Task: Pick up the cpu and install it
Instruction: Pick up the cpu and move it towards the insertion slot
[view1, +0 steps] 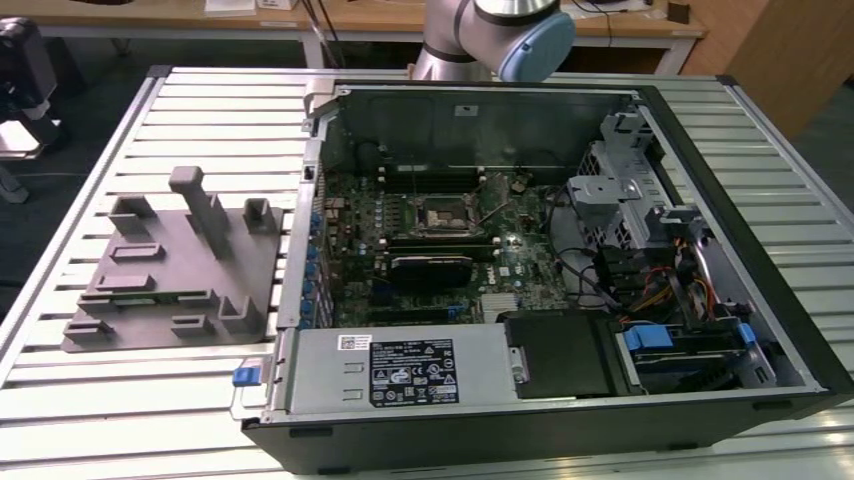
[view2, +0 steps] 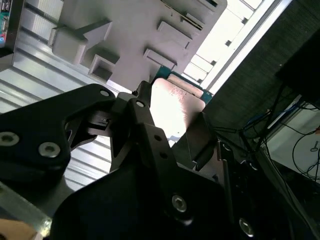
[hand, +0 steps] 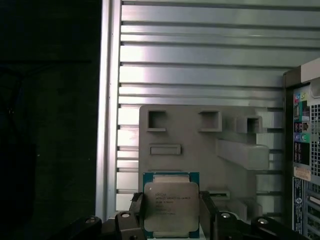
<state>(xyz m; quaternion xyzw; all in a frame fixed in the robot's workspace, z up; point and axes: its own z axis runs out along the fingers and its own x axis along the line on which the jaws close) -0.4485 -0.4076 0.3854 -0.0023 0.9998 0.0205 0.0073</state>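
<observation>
The claw (hand: 172, 215) grips the cpu (hand: 171, 200) by two opposite edges, silver top showing. The cpu is held clear of the grey fixture (hand: 195, 140), which lies on the slatted counter (hand: 200, 60).

In the first wrist view the picture's edge cuts off part of the cpu (hand: 171, 202), and the fingers (hand: 137, 210) of my end effector (hand: 171, 210) cover its two side edges. In the second wrist view glare washes out its metal face. The exterior view's edge cuts off my arm (view1: 487, 35).
</observation>
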